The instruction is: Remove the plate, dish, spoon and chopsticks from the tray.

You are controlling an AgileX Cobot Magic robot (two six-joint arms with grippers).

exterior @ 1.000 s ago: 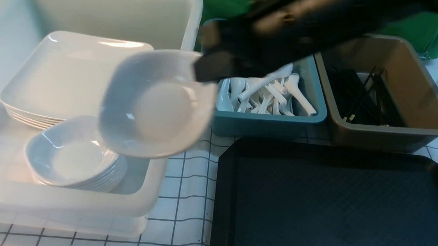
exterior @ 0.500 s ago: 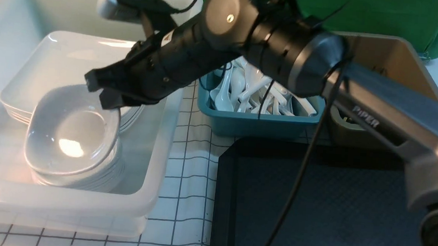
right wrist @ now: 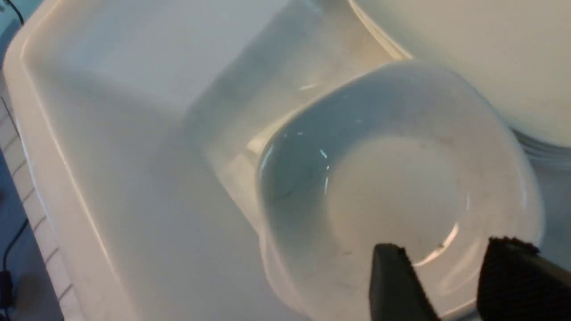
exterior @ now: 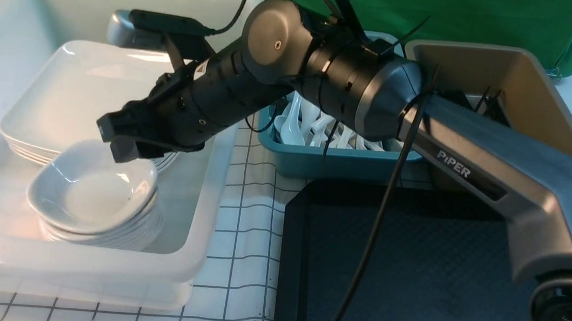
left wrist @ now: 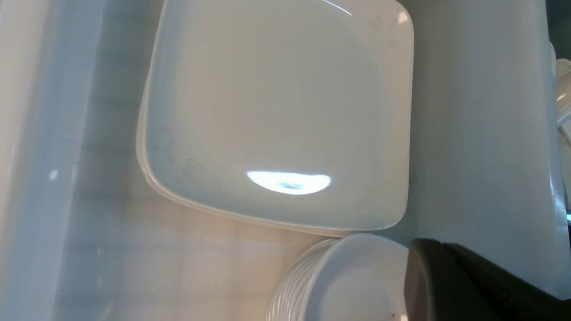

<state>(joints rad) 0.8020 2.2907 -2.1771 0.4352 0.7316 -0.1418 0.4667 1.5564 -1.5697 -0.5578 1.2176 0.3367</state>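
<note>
While my right claw (exterior: 115,140) holds its two black fingers apart, the dish (exterior: 89,193) lies free just beneath them.

The dish is a small, glossy white bowl with a rounded-square outline. It rests on a stack of like dishes (exterior: 106,235) in the milky plastic tub (exterior: 78,266), with its rim under my fingertips, unpinched. Just beside the claw, the wide square plate (exterior: 82,88) tops its own stack, smooth and shallow-rimmed. Back along my arm lies the black tray (exterior: 435,274), diamond-textured and cut at the corner.
</note>
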